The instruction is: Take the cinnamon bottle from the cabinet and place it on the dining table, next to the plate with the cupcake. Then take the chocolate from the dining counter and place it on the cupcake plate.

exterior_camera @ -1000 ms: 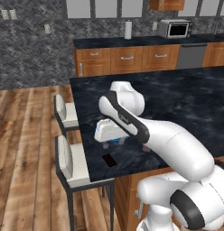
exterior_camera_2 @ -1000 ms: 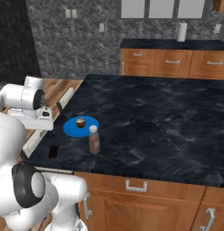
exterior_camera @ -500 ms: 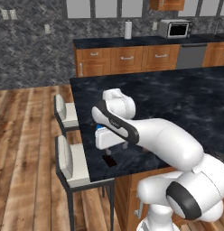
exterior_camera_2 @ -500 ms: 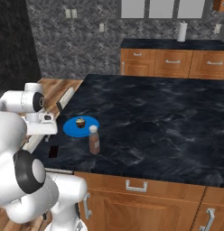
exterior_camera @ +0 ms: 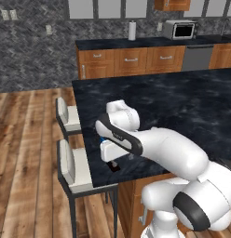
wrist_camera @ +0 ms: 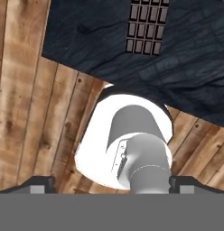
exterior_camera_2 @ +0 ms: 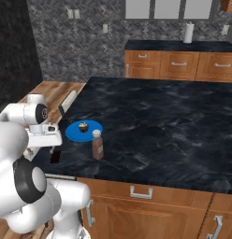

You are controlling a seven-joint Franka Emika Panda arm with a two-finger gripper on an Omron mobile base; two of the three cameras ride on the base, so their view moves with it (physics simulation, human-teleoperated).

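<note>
Dining table (exterior_camera_2: 174, 126): black white-veined marble top on a wood base, plank floor around it, grey stone wall behind. Right base view: blue plate (exterior_camera_2: 92, 133) with cupcake (exterior_camera_2: 83, 126) near the left edge; cinnamon bottle (exterior_camera_2: 97, 144) upright at the plate's 4 o'clock, just beside it. Chocolate (wrist_camera: 146, 27) lies flat by the table edge, at 12 o'clock in the hand view, which resolves its grid of squares. Gripper (wrist_camera: 111, 185) fingertips wide apart, nothing between them.

franka arm (exterior_camera: 168, 153), white shell on a rounded white base

glossy white links, bulbous and smooth. dark grey-black bands ring the joints, one wide ring low on the base. boxy white hand block (exterior_camera_2: 43, 139). no cables visible, small logo text on the forearm's dark band.
</note>
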